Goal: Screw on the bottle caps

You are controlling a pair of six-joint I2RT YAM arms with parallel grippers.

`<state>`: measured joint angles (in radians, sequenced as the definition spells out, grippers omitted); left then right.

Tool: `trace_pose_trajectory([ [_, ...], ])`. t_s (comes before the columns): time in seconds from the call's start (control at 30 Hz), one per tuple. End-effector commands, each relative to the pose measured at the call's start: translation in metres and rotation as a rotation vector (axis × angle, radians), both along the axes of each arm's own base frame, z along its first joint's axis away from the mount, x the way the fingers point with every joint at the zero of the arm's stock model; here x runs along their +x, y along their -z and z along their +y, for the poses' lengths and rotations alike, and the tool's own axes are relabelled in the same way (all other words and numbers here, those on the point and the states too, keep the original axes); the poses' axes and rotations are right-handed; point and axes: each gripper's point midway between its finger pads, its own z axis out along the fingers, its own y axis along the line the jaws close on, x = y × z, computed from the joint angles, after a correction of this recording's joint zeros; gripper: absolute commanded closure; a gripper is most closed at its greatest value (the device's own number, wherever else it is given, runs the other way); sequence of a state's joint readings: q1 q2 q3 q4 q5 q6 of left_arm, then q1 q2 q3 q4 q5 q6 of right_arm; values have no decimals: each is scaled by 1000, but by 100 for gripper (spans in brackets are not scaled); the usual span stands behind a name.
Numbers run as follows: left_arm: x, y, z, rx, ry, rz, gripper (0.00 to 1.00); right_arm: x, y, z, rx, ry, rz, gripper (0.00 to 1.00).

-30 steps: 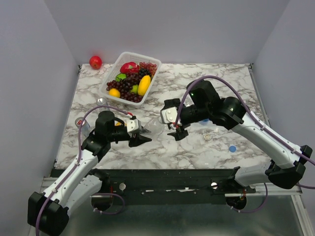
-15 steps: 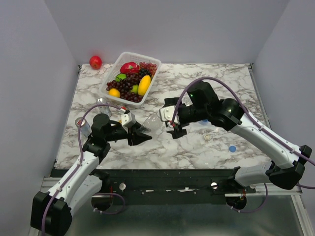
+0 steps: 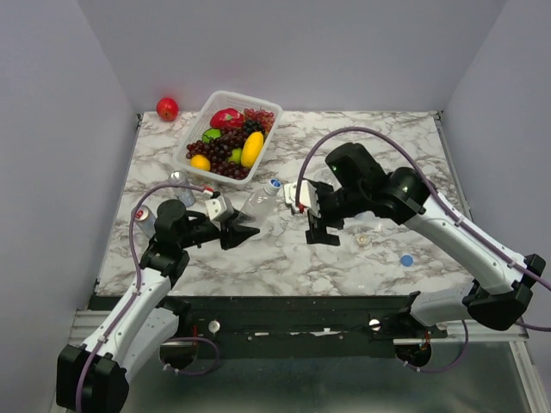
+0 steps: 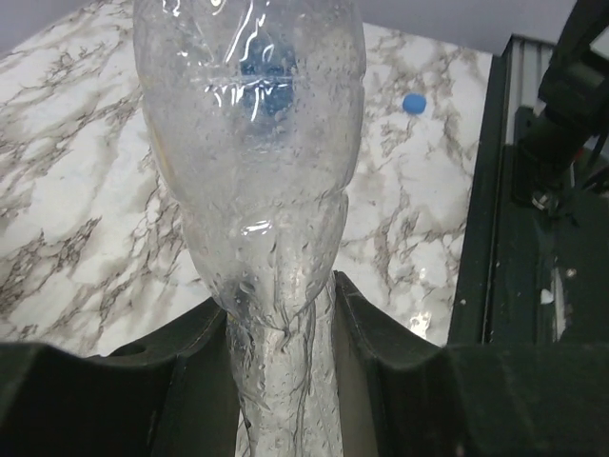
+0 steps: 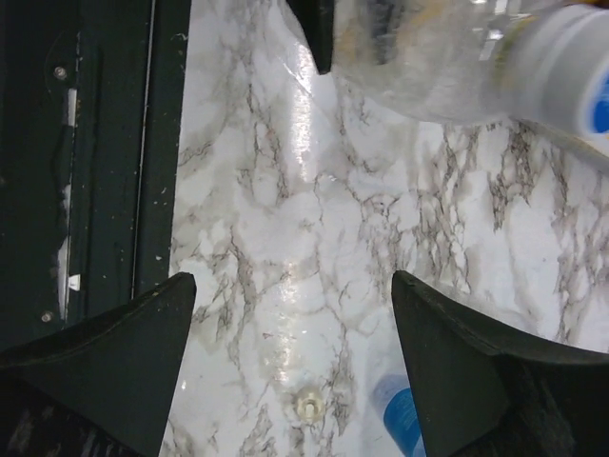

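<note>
Marbled surface (image 3: 387, 146); left jaws pinch the clear bottle (image 3: 256, 205) at its base (long axis slanting far-right); its blue-and-white cap (image 3: 274, 183) lies beyond and left of the spread right jaws, the nearer arm.

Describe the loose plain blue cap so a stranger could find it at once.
On the marble table, look at the near right part, beside the right arm. The plain blue cap lies flat there; the pale cap to its left is whitish, this one solid blue.
</note>
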<state>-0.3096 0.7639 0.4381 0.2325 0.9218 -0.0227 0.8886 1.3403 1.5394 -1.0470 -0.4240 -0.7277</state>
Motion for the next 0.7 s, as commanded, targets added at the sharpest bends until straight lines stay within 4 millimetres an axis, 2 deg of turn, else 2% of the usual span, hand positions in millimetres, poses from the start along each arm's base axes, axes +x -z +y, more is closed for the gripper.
trace_pose_trajectory([
  [0.0, -12, 22, 7, 185, 101, -156, 100, 23, -48, 14, 121, 60, -35, 9],
  [0.03, -12, 21, 7, 206, 119, -178, 100, 22, -54, 18, 143, 34, -47, 8],
  [0.07, -18, 29, 9, 232, 139, -144, 100, 22, -62, 23, 173, -13, -85, 7],
  [0.1, -19, 26, 8, 241, 157, -161, 100, 15, -67, 28, 205, -70, -86, 6],
  [0.17, -21, 30, 9, 266, 184, -164, 100, 10, -70, 34, 237, -158, -140, 3],
  [0.2, -22, 28, 8, 267, 193, -172, 100, 6, -61, 36, 231, -186, -139, 2],
  [0.3, -20, 21, 6, 261, 197, -193, 100, 4, -52, 42, 228, -250, -183, 1],
  [0.47, -19, 12, 1, 220, 188, -158, 100, 1, -45, 51, 218, -310, -218, 1],
  [0.67, -18, 7, 0, 182, 161, -152, 100, 0, -34, 50, 190, -322, -231, 1],
])
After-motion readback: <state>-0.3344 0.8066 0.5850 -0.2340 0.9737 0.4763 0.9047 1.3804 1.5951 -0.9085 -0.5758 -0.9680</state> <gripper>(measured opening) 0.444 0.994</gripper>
